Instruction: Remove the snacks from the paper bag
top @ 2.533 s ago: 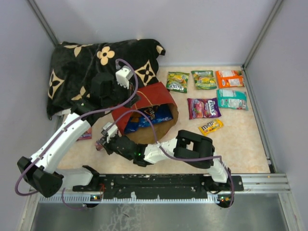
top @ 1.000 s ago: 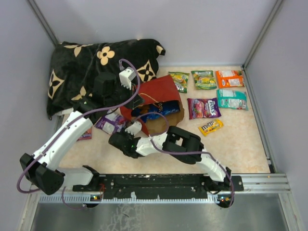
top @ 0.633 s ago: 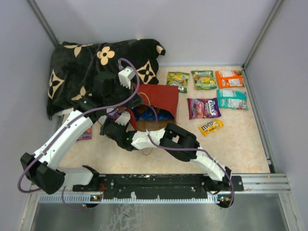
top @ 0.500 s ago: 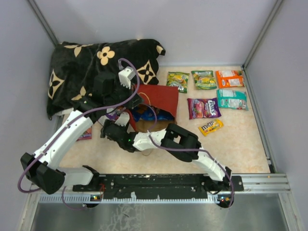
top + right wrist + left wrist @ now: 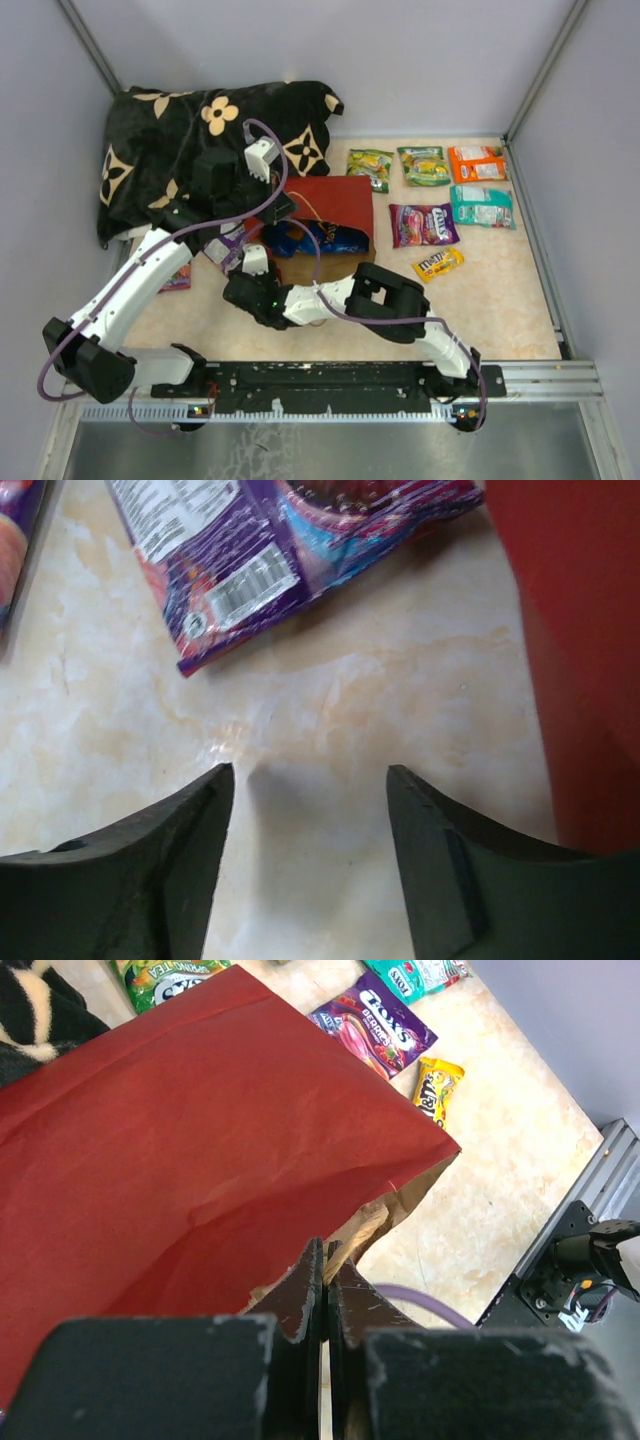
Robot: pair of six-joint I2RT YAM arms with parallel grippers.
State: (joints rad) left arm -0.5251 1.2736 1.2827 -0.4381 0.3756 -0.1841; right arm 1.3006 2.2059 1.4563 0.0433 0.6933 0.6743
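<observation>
Right end effector (image 5: 310,775): stands spread and empty, hangs low over the bare counter (image 5: 330,710). Faces a purple packet (image 5: 250,550) just ahead without touching it; has the red paper bag (image 5: 590,630) close at one side. To the left, shows one more packet (image 5: 178,281), half hidden by the left arm, already out on the counter.

Left end effector (image 5: 325,1260): pressed together, seems to pinch the twisted handle of the paper bag and to hold it tilted.

Looks mostly done, as a judgement. Shows the blue Doritos bag (image 5: 318,238) at the mouth of the paper bag, just beyond the right end effector; probably needs to come out next. Cannot tell whether more hides deeper inside.

Farther, well apart at the right, shows six snacks laid out: yellow M&M's pack (image 5: 438,263), berry packet (image 5: 423,224), teal packet (image 5: 482,205), then orange packet (image 5: 477,163), green packet (image 5: 425,165) and second green packet (image 5: 370,168).
</observation>
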